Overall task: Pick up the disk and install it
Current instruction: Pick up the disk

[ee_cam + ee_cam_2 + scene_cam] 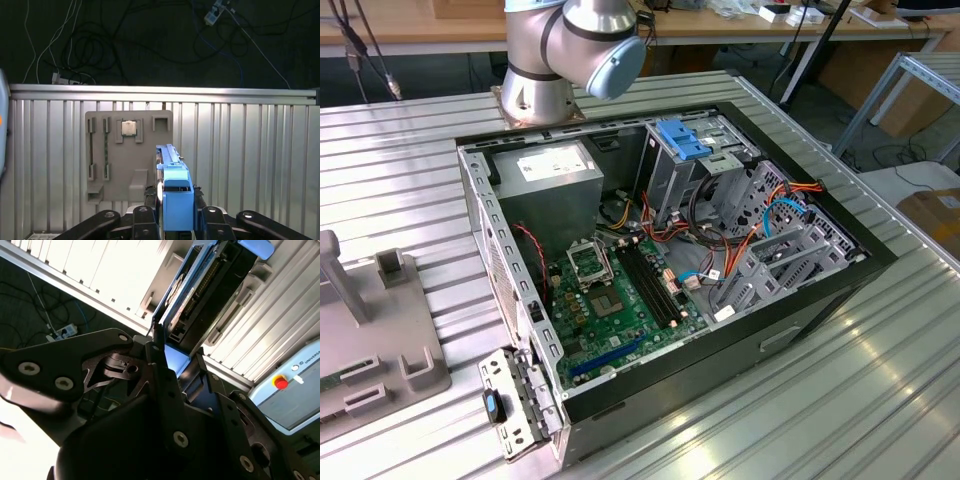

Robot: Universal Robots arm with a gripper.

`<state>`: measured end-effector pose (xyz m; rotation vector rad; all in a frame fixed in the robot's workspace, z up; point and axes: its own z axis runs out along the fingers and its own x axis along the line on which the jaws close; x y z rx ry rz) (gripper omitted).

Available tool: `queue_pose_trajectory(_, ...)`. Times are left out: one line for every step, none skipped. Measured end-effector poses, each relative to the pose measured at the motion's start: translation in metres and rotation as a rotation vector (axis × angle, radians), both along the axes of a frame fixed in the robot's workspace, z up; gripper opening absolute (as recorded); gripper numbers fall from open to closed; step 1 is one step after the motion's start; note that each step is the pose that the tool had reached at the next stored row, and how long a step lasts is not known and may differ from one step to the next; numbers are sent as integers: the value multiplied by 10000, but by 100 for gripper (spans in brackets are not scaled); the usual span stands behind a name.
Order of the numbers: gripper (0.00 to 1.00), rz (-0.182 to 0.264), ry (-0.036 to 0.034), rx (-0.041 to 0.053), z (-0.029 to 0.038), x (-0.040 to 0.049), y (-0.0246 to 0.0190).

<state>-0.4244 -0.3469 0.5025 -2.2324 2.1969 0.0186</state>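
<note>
The disk is a grey drive in a bright blue carrier, seen edge-on in the first wrist view. My gripper is shut on it, with a black finger pressed to each side. In the second wrist view the disk juts out from the gripper over the ribbed metal table. The open computer case lies on its side in the middle of the exterior view, with a metal drive cage at its far end.
A grey holder tray with a chip lies on the table beyond the disk, and at the exterior view's left. A fixed blue bracket tops the cage. Orange and blue cables cross the case. The arm's base stands behind it.
</note>
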Motion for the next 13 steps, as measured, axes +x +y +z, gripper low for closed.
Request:
queue_pose_trajectory(37, -1, -1, 0, 0, 20, 0)
queue_pose_trajectory(37, 0, 0, 0, 0, 43, 0)
queue_pose_trajectory(37, 0, 0, 0, 0, 67, 0)
queue_pose_trajectory(37, 0, 0, 0, 0, 80, 0)
queue_pose_trajectory(37, -1, 0, 0, 0, 93, 0)
queue_pose_trajectory(37, -1, 0, 0, 0, 114, 0)
queue_pose_trajectory(37, -1, 1, 0, 0, 135, 0)
queue_pose_trajectory(37, -1, 0, 0, 0, 154, 0)
queue_pose_trajectory(37, 0, 0, 0, 0, 161, 0)
queue_pose_trajectory(37, -1, 1, 0, 0, 169, 0)
queue_pose_trajectory(37, -1, 0, 0, 0, 184, 0)
queue_pose_trajectory(37, -1, 1, 0, 1, 200, 0)
queue_pose_trajectory(37, -1, 0, 0, 0, 220, 0)
